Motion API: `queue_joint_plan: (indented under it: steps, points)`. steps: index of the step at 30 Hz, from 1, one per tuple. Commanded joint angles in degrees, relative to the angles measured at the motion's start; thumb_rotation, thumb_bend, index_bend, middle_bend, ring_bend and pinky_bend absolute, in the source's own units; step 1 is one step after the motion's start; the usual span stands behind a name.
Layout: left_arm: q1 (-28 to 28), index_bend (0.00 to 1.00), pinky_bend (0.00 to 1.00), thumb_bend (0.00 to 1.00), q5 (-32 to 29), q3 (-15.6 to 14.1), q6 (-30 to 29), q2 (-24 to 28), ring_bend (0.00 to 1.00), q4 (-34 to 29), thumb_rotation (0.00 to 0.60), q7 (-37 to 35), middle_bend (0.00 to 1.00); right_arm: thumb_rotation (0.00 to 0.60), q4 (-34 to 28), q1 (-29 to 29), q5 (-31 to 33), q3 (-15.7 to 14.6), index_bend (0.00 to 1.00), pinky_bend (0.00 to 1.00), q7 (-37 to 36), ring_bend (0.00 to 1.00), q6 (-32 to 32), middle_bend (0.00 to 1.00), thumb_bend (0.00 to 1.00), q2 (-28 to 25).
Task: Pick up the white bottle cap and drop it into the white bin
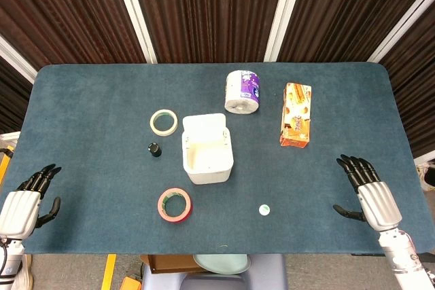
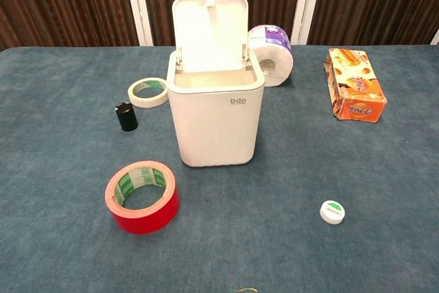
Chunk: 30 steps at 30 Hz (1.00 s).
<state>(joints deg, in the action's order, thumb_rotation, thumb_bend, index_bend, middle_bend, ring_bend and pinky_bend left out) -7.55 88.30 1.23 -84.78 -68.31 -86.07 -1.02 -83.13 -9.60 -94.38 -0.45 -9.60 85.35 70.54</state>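
Note:
The white bottle cap (image 1: 264, 210) (image 2: 332, 212) with a green mark on top lies flat on the blue table, in front and to the right of the white bin (image 1: 207, 149) (image 2: 215, 108). The bin stands mid-table with its lid flipped up and open. My right hand (image 1: 365, 192) hovers at the right near edge, fingers spread and holding nothing, well to the right of the cap. My left hand (image 1: 30, 195) hovers at the left near edge, fingers apart and empty. Neither hand appears in the chest view.
A red tape roll (image 1: 175, 204) (image 2: 141, 196) lies front-left of the bin. A pale tape roll (image 1: 164, 122) (image 2: 149, 92) and a small black cap (image 1: 155, 149) (image 2: 125, 116) sit to its left. A toilet roll (image 1: 242, 91) (image 2: 270, 45) and an orange box (image 1: 296, 114) (image 2: 354, 93) lie behind right.

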Motion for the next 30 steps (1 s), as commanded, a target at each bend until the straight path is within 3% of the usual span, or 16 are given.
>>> queue_joint_plan:
  steps: [1, 9, 11, 14, 17, 24, 30]
  points:
    - [-0.03, 0.09, 0.33, 0.5, 0.01, -0.05, 0.17, 0.02, 0.14, 0.0, 0.6, -0.1, 0.05, 0.6, 0.07, -0.1, -0.04, -0.06, 0.15, 0.19, 0.18, 0.11, -0.31, 0.15, 0.1, 0.01]
    - [-0.44, 0.09, 0.33, 0.5, -0.38, -0.29, 1.68, 0.39, 0.14, -0.43, 0.6, 0.37, 0.05, 0.6, 0.97, -0.57, -1.95, -0.75, 0.18, 0.21, -2.23, 0.13, -0.24, 0.16, 0.1, -0.04]
    - [-0.52, 0.09, 0.33, 0.5, -0.55, -0.33, 2.03, 0.47, 0.14, -0.43, 0.6, 0.57, 0.05, 0.6, 1.69, -0.69, -2.87, -0.75, 0.22, 0.33, -2.48, 0.28, 0.49, 0.23, 0.1, 0.25]
    - [-0.45, 0.09, 0.34, 0.5, -0.96, -0.33, 2.3, 0.92, 0.14, -0.86, 0.6, 0.23, 0.05, 0.6, 3.4, -1.22, -5.66, -1.3, 0.3, 0.63, -2.94, 0.6, 1.7, 0.43, 0.1, 0.78]
    - [-0.18, 0.09, 0.36, 0.5, -1.25, -0.18, 1.96, 1.33, 0.14, -1.1, 0.6, -0.29, 0.06, 0.6, 4.28, -2.13, -8.43, -2.11, 0.37, 0.78, -3.18, 0.76, 2.05, 0.59, 0.1, 1.08]
    - [0.15, 0.09, 0.38, 0.5, -1.77, 0.13, 1.6, 1.79, 0.16, -1.07, 0.6, -1.49, 0.06, 0.6, -0.68, -6.94, -10.04, -2.96, 0.48, 0.91, -0.04, 0.94, -5.72, 0.79, 0.1, -2.07]
    - [0.11, 0.1, 0.4, 0.5, -2.13, 0.15, 2.1, 2.15, 0.17, -1.42, 0.6, -1.71, 0.06, 0.6, -3.12, -11.03, -11.11, -3.14, 0.53, 0.95, 1.61, 0.97, -11.57, 0.83, 0.12, -2.96]
